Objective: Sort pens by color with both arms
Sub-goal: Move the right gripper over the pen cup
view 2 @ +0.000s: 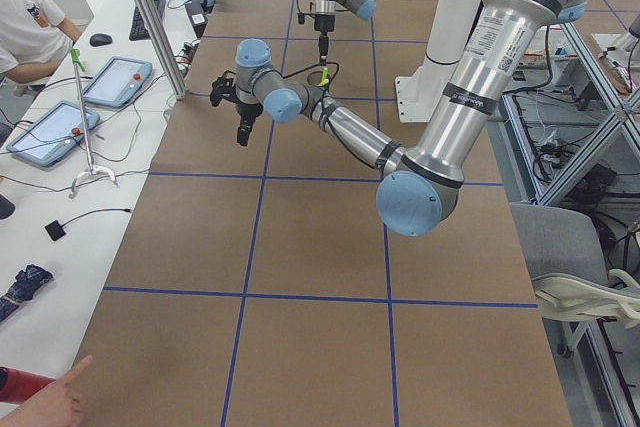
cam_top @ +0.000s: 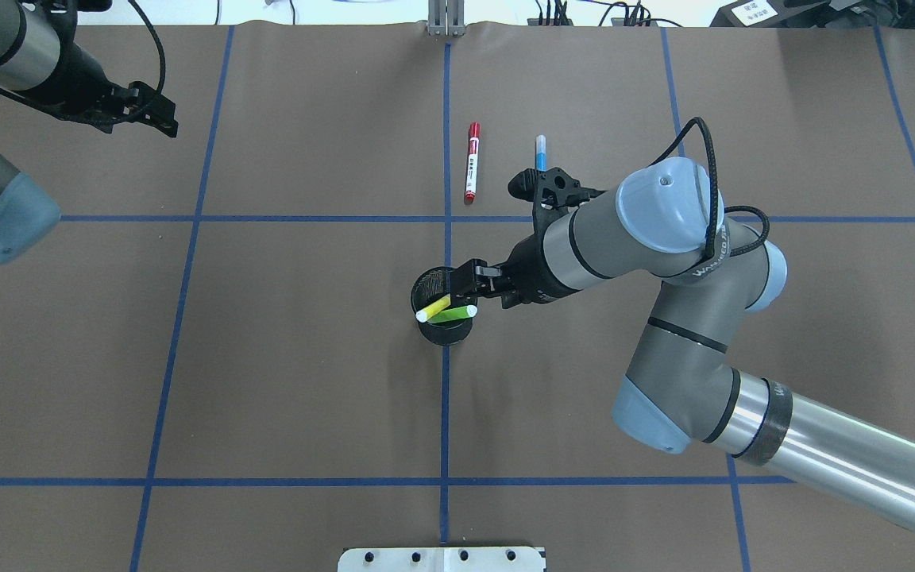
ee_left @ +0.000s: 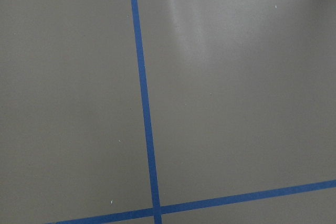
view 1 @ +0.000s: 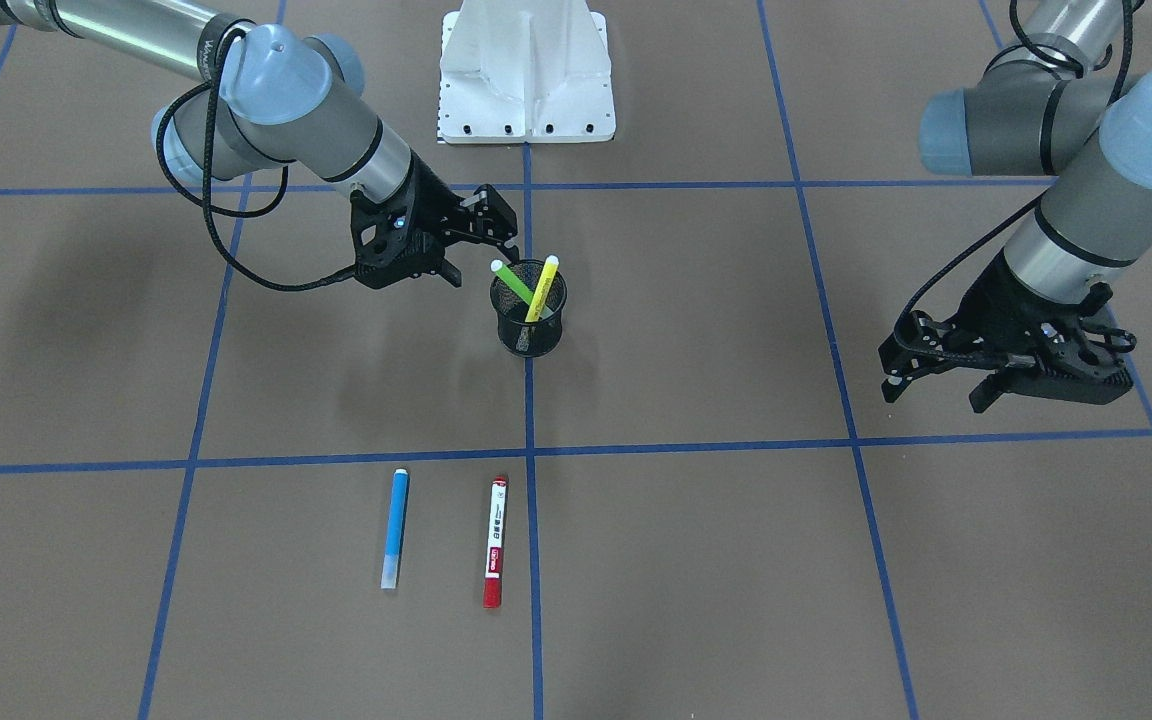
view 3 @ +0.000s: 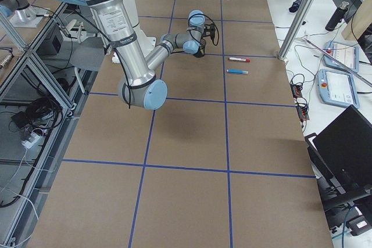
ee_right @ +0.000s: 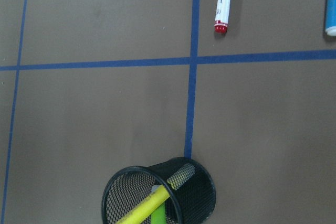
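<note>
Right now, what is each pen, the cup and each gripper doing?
Black mesh cup: upright, holding two pens.
Green marker pen: leaning inside the cup.
Yellow marker pen: leaning inside the cup.
Blue marker pen: lying flat.
Red-and-white marker pen: lying flat.
Right gripper: open, beside the cup.
Left gripper: open, empty.

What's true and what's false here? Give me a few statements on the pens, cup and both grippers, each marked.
1. The green pen and yellow pen stand in the black mesh cup. True.
2. The red pen is in the cup too. False: it lies on the table beside the blue pen.
3. The right gripper is close beside the cup, fingers open. True.
4. The left gripper holds the blue pen. False: it is empty and far from every pen.
</note>
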`<move>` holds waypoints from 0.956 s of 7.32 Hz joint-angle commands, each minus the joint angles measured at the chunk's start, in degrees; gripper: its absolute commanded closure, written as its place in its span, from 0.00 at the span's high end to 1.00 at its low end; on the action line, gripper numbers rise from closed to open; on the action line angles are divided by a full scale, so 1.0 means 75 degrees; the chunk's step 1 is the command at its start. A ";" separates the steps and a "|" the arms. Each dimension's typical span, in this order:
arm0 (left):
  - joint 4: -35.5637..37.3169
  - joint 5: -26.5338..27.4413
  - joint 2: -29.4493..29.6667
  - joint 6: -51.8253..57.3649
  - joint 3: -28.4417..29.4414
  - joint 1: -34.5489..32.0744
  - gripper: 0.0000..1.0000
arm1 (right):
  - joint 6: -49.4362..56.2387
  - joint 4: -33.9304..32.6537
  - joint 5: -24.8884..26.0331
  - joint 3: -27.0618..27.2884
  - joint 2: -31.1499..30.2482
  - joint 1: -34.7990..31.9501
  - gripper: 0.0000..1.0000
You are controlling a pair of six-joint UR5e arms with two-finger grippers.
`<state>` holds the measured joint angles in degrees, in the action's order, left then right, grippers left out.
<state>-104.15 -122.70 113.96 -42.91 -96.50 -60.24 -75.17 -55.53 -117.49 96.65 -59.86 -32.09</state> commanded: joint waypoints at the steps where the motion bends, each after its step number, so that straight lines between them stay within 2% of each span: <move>1: 0.0000 0.0012 -0.0007 -0.0021 0.0011 0.0017 0.98 | 0.0015 0.0022 0.0114 -0.0031 0.0001 0.0188 0.69; 2: 0.0000 0.0012 -0.0007 -0.0021 0.0011 0.0017 0.98 | 0.0015 0.0022 0.0126 -0.0043 -0.0011 0.0235 0.68; 4: 0.0000 0.0024 0.0005 -0.0021 0.0011 0.0017 0.98 | 0.0015 0.0022 0.0114 -0.0032 0.0001 0.0236 0.45; 5: 0.0000 0.0024 0.0016 -0.0102 0.0011 0.0029 0.98 | 0.0039 0.0022 0.0126 -0.0032 0.0001 0.0236 0.37; 7: 0.0000 0.0024 0.0016 -0.0185 0.0011 0.0040 0.98 | 0.0074 0.0033 0.0393 -0.0032 0.0024 0.0236 0.37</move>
<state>-104.15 -122.52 114.06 -43.99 -96.42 -59.99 -74.84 -55.31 -115.99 96.41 -59.77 -30.33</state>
